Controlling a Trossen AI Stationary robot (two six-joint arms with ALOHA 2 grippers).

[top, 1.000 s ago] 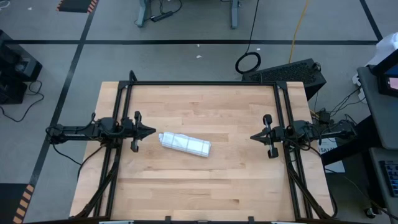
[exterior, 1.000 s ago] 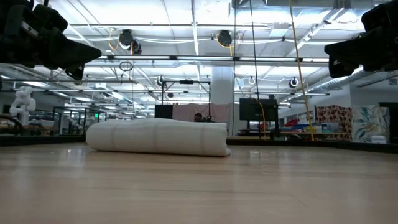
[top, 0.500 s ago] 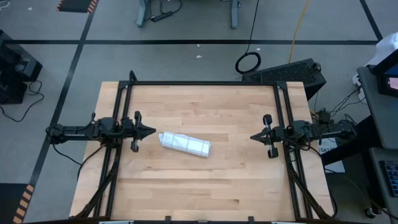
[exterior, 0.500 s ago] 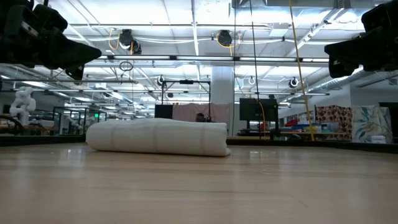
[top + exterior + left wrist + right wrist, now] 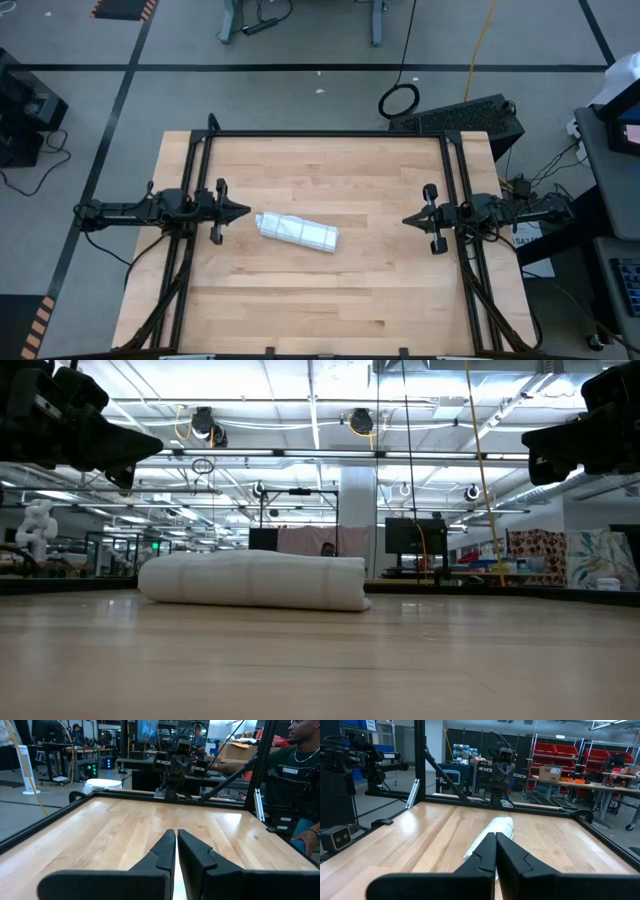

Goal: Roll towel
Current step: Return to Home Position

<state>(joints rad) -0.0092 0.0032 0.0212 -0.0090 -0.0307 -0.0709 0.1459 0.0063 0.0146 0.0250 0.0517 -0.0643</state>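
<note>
From above, the towel point(image 5: 298, 231) lies in a tight roll on the wooden table point(image 5: 330, 300), a little left of centre and slightly askew, with the left gripper point(image 5: 243, 211) just off its near end and the right gripper point(image 5: 408, 219) well apart across the boards; both point inward and touch nothing. At table level the towel point(image 5: 255, 581) rests flat on the wood as a long white bundle, the left gripper point(image 5: 150, 445) and right gripper point(image 5: 530, 445) hanging above it at either edge. The left wrist camera shows the left gripper point(image 5: 176, 834) with its fingers drawn almost together (only a thin slit between them) and nothing held, with a person point(image 5: 295, 765) seated beyond the table. From the right wrist, the right gripper point(image 5: 495, 836) likewise has its fingers pressed together and empty, with the towel point(image 5: 497, 824) lying ahead of the tips.
</note>
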